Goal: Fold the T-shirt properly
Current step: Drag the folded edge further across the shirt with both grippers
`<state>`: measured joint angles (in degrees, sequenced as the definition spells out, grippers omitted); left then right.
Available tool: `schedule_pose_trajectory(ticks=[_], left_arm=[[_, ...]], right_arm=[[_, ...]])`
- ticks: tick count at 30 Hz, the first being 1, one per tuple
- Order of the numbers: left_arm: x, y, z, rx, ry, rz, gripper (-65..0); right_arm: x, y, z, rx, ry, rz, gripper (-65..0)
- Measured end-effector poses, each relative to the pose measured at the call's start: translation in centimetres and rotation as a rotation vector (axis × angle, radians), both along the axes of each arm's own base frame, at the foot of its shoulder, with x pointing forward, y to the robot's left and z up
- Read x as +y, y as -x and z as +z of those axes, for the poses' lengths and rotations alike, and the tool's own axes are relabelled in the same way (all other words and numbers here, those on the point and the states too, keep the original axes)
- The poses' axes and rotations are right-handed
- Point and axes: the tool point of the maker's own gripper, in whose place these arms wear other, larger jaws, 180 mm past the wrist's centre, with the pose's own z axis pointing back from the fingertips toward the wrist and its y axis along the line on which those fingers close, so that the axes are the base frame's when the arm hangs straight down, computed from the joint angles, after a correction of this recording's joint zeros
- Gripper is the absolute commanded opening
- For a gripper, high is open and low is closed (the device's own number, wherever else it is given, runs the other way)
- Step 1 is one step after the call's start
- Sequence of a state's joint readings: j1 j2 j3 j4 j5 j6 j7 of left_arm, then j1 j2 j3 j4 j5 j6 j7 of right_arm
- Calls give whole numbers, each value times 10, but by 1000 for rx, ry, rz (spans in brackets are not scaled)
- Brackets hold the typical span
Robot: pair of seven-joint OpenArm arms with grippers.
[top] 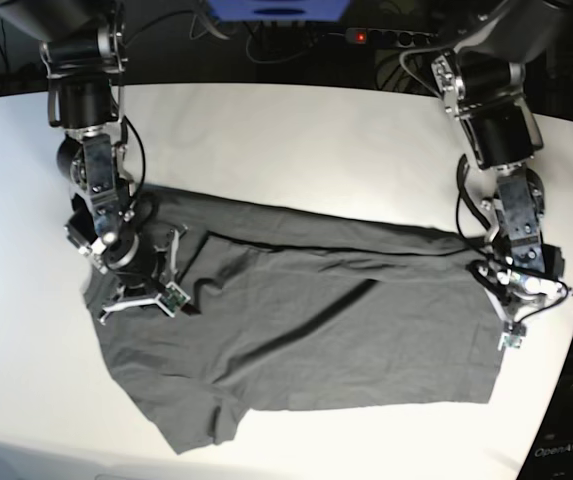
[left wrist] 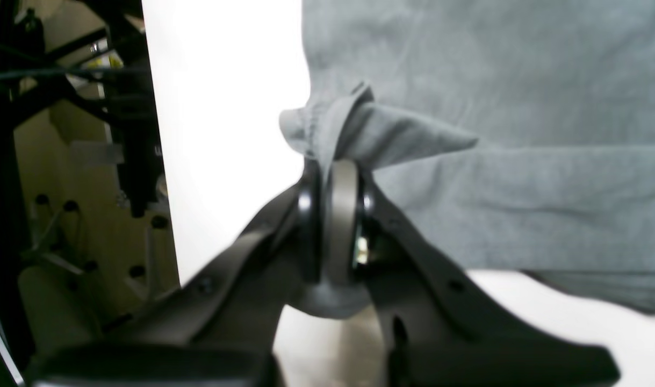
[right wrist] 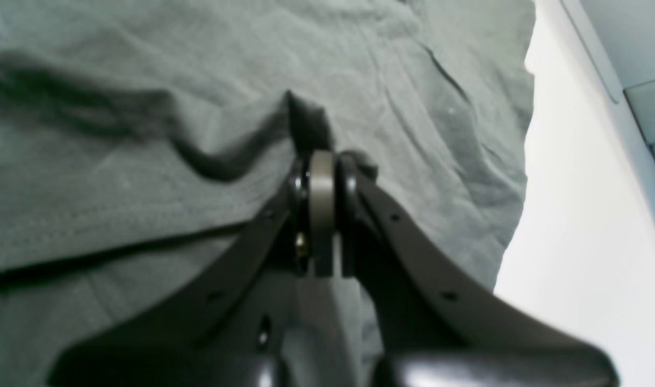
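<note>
Broadly, the T-shirt (top: 306, 330) is spread dark and lightly creased across the middle of the white worktop (top: 316, 140), with one end partly doubled over so that a long diagonal fold is seen running through its centre. The left hand (left wrist: 335, 166) is closed on a bunched corner of the cloth at the shirt's edge, a small peak of fabric being pinched between its pads; bare worktop is seen just beside that corner, and the worktop's own rim lies not far beyond. The right hand (right wrist: 321, 156) is likewise clamped tight on a raised pleat of the shirt, further in from the cloth's border, with a stitched hem seen lying flat near it. In the base view the right hand (top: 136, 275) is found at the shirt's opposite end from the left hand (top: 514, 300). A wide band of uncovered worktop is left behind the shirt, and a narrower strip in front of it.
</note>
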<state>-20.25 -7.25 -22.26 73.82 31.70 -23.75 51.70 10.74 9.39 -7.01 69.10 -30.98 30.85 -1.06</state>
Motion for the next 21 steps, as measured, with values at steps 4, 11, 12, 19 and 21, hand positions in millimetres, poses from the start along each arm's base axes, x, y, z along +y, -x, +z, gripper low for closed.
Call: schedule_pose_trajectory(ticks=[4,11,12,19,21], left_arm=[[-1,-13,7,-21,11,-1,-625],[-2,-8,-3,5,18,-2,-625],[-2,-9,-2,-1,19,-5,-625],[-2,-17,6,-19,19,-3,-625],[-2,-21,11,-34,19,-4,-625]], right_arm=[[-4,3,-3,8,10,-2,-647],[-8,2,-1,2,18,-1,-647],[-9,2,-1,4,21,0,-647],[-14,-9,10,-22,31,-5,-647],[-14,-17,18,-45,29,-6,-647]])
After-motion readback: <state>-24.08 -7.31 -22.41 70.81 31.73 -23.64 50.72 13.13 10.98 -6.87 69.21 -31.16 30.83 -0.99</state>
